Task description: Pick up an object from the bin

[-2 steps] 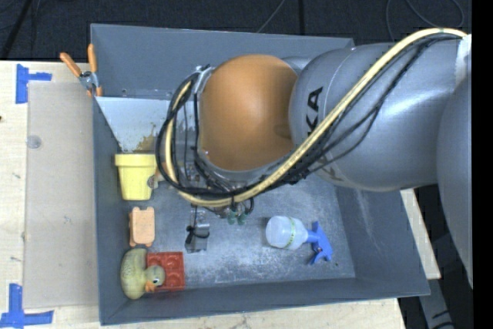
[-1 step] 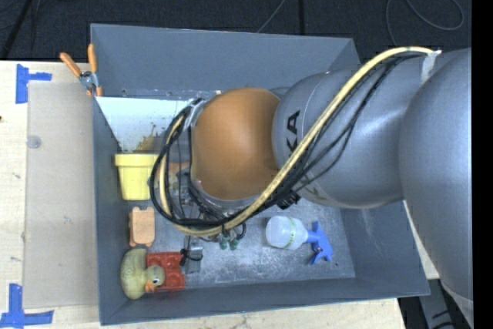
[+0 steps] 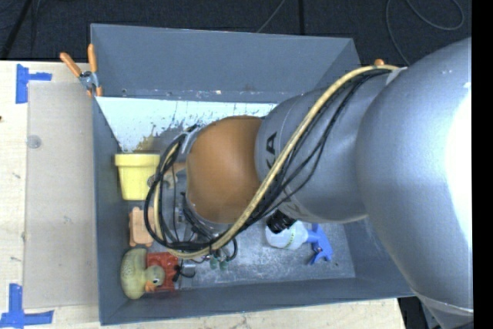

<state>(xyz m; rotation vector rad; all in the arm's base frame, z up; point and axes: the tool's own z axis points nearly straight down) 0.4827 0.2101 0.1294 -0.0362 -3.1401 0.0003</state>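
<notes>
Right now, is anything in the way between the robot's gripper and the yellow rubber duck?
Yes. A small red object lies against the rubber duck on the side facing the gripper, in the lower-left corner of the bin. Nothing lies on top of the duck.

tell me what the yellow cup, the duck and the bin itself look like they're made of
Yellow cup: likely hard plastic with a matte finish, judging by its even colour and thick moulded rim.
Duck: probably soft rubber or vinyl. It has a dull yellow-green, rounded body, but the look leaves this open.
Bin: grey sheet metal with flat folded walls and a scuffed, speckled floor.
</notes>
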